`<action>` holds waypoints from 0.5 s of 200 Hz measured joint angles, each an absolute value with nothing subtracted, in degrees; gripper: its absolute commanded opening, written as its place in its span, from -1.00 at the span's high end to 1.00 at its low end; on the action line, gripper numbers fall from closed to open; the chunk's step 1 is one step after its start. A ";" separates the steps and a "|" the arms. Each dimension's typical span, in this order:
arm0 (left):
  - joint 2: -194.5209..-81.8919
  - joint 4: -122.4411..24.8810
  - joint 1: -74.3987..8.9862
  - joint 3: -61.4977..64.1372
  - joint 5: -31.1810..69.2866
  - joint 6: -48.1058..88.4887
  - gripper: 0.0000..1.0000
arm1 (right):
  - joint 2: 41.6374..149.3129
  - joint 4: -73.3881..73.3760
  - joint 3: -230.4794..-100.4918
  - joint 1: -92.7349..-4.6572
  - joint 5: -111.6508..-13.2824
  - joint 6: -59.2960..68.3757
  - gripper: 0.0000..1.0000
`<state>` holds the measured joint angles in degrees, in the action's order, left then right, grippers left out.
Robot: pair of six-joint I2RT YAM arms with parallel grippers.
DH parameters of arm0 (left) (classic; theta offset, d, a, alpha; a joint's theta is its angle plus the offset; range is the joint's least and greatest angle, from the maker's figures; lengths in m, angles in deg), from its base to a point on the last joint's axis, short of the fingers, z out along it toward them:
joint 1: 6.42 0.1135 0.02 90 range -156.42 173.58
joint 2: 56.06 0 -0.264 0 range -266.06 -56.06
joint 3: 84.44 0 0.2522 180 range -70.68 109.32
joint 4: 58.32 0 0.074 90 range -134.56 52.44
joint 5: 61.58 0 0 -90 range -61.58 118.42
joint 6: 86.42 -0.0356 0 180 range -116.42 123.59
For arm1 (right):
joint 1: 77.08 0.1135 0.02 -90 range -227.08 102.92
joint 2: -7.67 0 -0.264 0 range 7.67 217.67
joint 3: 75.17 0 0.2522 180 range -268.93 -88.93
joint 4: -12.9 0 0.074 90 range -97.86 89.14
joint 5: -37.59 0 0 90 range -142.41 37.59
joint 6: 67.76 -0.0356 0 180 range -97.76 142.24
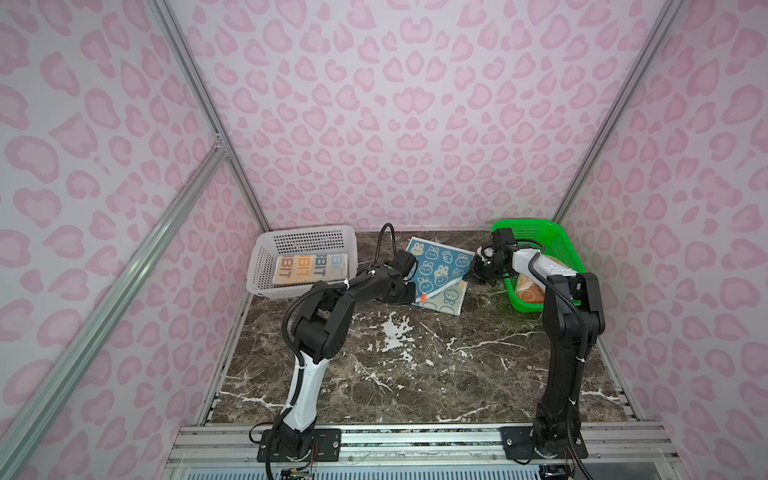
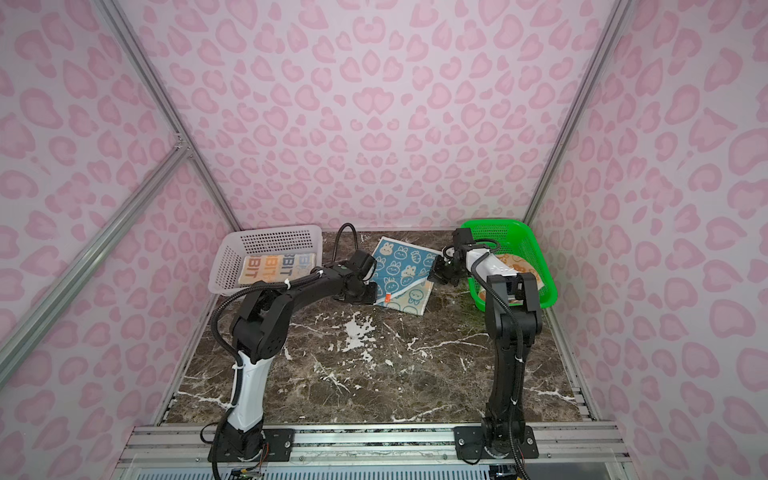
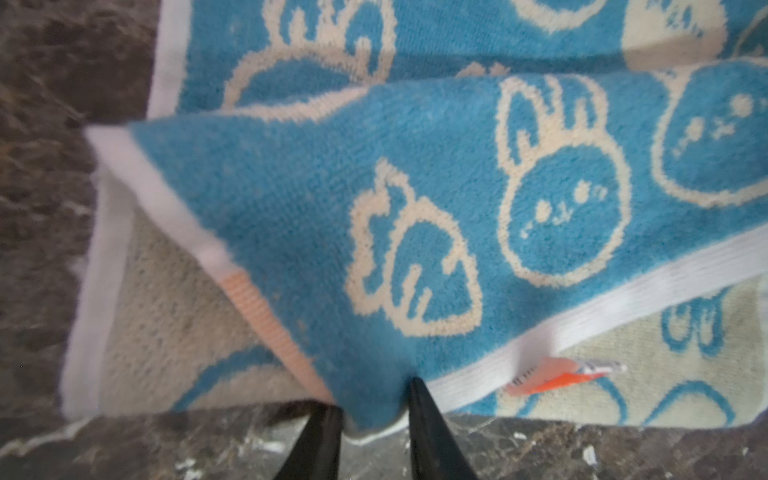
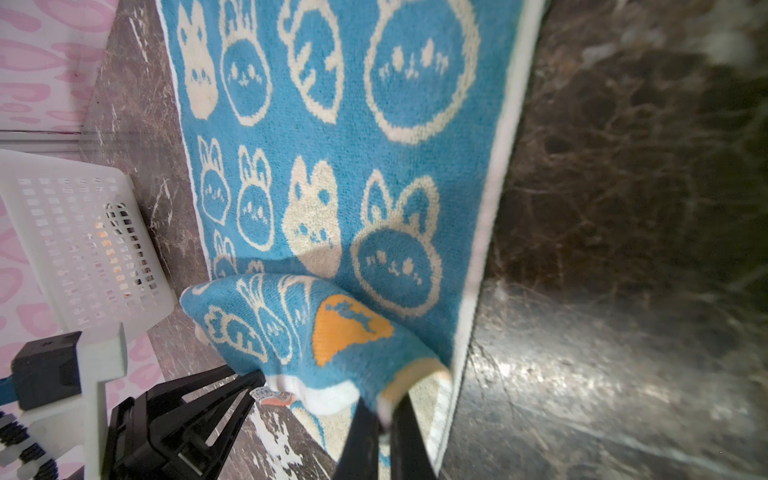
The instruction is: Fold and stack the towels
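the teal square terry towel with white rabbits (image 1: pixel 434 266) lies on the dark marbled worktop (image 1: pixel 415 374) between the arms. one flap corner is pinched in the narrow left hand (image 3: pixel 372 401), the other in the tightly closed right hand (image 4: pixel 384 401). the flat part lies beyond both hands.

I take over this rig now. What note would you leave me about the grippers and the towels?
Left gripper: jaws around a corner of the teal towel; grip not certain.
Right gripper: shut on another corner of it.
It lies partly folded on the table.
Done: cream towel folded in the white basket.
To do: finish the teal fold, then the orange towel in the green basket, then stack.
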<state>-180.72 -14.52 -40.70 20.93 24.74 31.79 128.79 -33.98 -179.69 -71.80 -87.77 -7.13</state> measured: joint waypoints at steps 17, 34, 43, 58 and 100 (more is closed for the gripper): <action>-180.88 -14.87 -41.49 20.93 25.57 30.90 0.57 | 128.77 -33.76 -179.37 -71.65 -87.77 -7.13 1.00; -180.70 -15.20 -42.10 20.34 26.25 30.41 0.68 | 128.62 -33.70 -179.13 -71.56 -87.77 -7.13 1.00; -180.35 -15.87 -42.25 19.49 26.31 30.33 0.69 | 128.49 -33.74 -179.04 -71.52 -87.77 -7.13 1.00; -179.50 -16.94 -42.32 17.96 26.27 30.24 0.70 | 128.01 -33.70 -178.95 -71.43 -87.77 -7.10 1.00; -176.48 -16.35 -42.43 14.22 25.72 29.87 0.58 | 127.09 -33.74 -177.86 -71.19 -87.75 -6.97 1.00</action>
<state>-176.48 -16.35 -42.43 14.22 25.72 29.87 127.09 -33.74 -177.86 -71.19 -87.75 -6.97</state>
